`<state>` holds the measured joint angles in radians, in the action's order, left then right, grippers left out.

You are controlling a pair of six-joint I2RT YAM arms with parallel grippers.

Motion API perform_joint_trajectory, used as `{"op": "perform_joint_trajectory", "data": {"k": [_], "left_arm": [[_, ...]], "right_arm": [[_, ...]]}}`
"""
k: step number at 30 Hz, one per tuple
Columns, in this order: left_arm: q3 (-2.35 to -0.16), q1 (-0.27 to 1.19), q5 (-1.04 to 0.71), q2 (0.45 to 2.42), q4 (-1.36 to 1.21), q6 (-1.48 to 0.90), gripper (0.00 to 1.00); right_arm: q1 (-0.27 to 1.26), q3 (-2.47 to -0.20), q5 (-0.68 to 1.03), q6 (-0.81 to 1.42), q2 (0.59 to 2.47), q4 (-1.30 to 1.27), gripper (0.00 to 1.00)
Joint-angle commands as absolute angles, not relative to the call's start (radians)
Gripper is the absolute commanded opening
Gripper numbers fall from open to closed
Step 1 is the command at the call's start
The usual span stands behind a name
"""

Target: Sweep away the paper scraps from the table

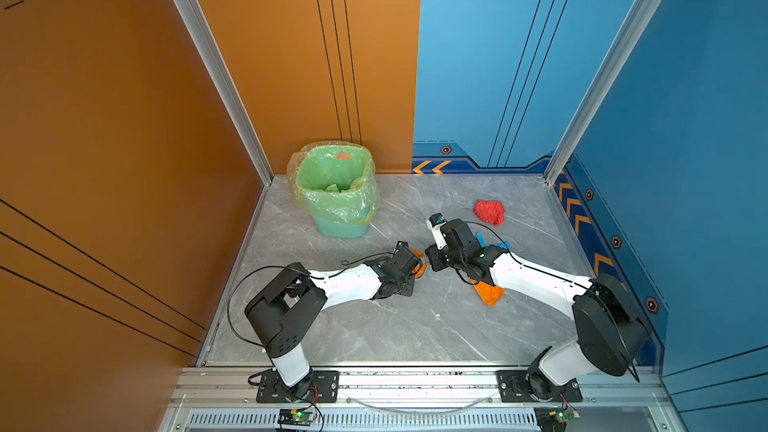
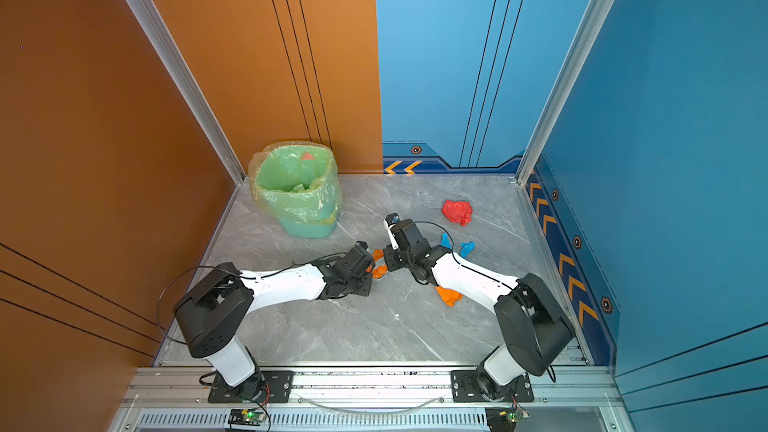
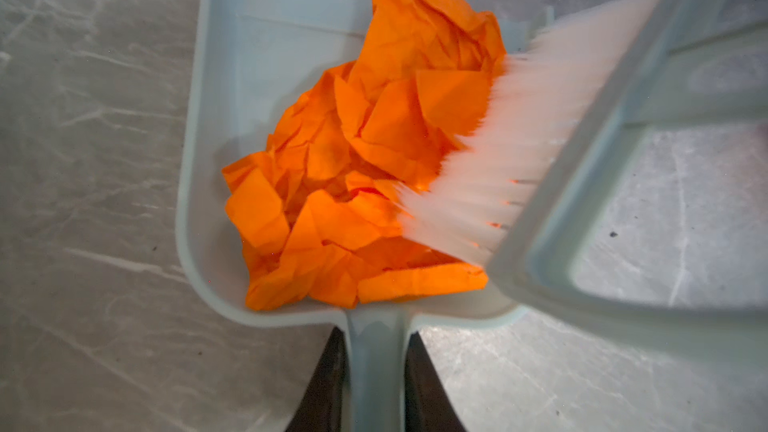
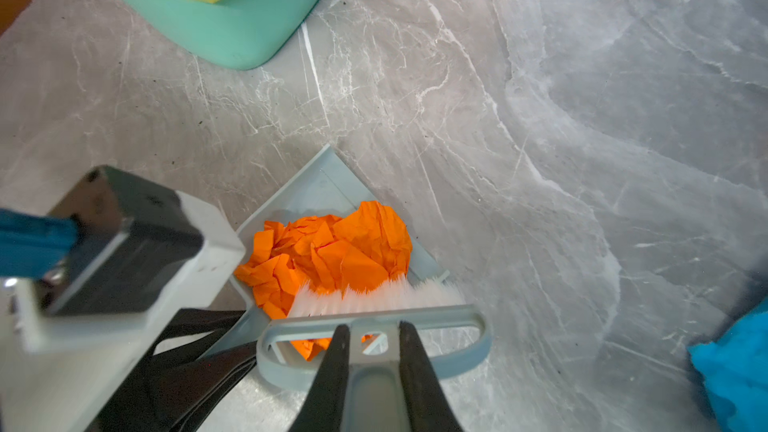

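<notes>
An orange paper scrap point(image 3: 353, 168) lies crumpled in the grey-blue dustpan point(image 3: 232, 76) on the table point(image 1: 395, 326). My left gripper point(image 3: 375, 332) is shut on the dustpan's handle. My right gripper point(image 4: 374, 328) is shut on the handle of the brush point(image 4: 457, 317), whose white bristles point(image 3: 498, 139) press against the orange scrap point(image 4: 332, 251). In both top views a red scrap point(image 1: 489, 211) lies at the back right. A second orange scrap point(image 1: 490, 293) and a blue scrap point(image 2: 467, 248) show partly from under the right arm.
A green bag-lined bin point(image 1: 332, 189) stands at the back left of the table, close to the dustpan point(image 4: 328, 176), with some scraps inside. Walls and aluminium rails enclose the table. The two wrists nearly meet at mid-table.
</notes>
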<state>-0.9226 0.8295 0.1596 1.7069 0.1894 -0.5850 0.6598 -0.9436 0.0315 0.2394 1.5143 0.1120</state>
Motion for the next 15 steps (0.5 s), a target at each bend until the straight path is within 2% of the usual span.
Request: {"op": "perform_joint_trajectory", "data": {"k": [1,11,15], "left_arm": [[-0.888,0.818,0.129,1.704,0.223,-0.598,0.00],[-0.877,0.815,0.133,1.698,0.216,-0.592,0.00],[-0.875,0.809,0.139,1.691,0.224,-0.587,0.00]], "right_arm": [[0.631,-0.928,0.048,0.245,1.462,0.152,0.00],[0.596,-0.942,-0.033,0.297,1.361,0.266,0.00],[0.571,-1.013,-0.151,0.404,1.320,0.478,0.00]]}}
